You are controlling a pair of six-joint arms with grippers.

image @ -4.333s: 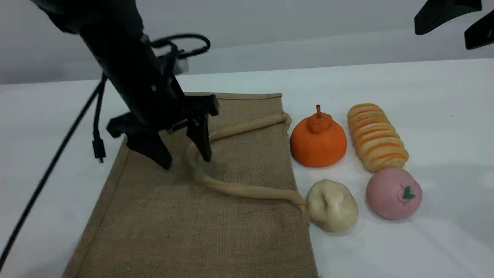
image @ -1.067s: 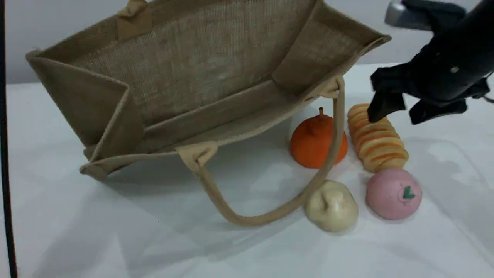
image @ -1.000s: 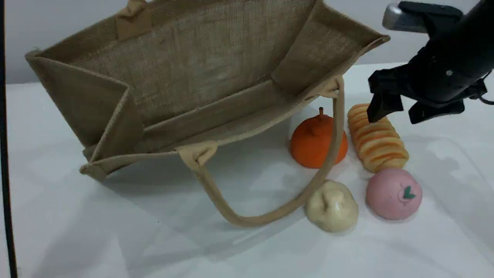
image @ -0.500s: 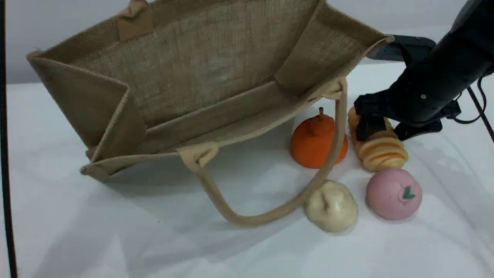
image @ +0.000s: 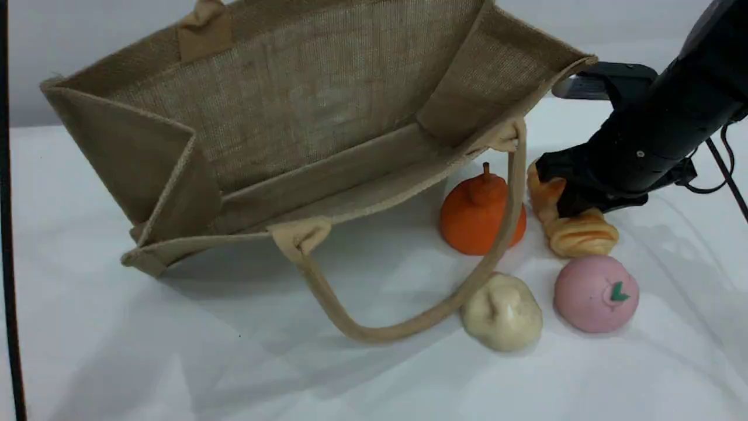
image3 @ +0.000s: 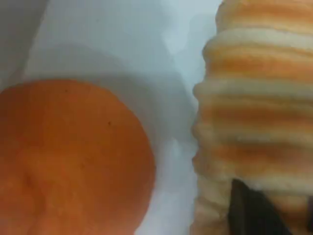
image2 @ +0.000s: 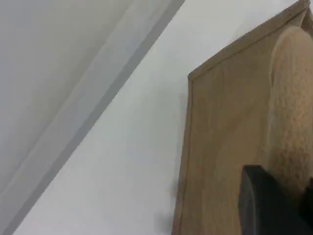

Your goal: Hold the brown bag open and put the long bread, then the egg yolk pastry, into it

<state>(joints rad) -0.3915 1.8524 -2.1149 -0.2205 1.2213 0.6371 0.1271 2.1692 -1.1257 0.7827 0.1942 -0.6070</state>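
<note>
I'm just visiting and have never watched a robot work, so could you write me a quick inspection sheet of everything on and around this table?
Surface: white table, mostly bare at the front.
Job's things: brown bag held up with its mouth gaping toward the camera, one handle drooping to the table; long bread squeezed in the middle; egg yolk pastry lying untouched.
Clutter: orange fruit shape; pink ball.
Grippers: left gripper shut on the bag's other handle; right gripper closed on the bread.
Cables: black cable behind the right arm.
Surroundings: plain grey wall.
</note>
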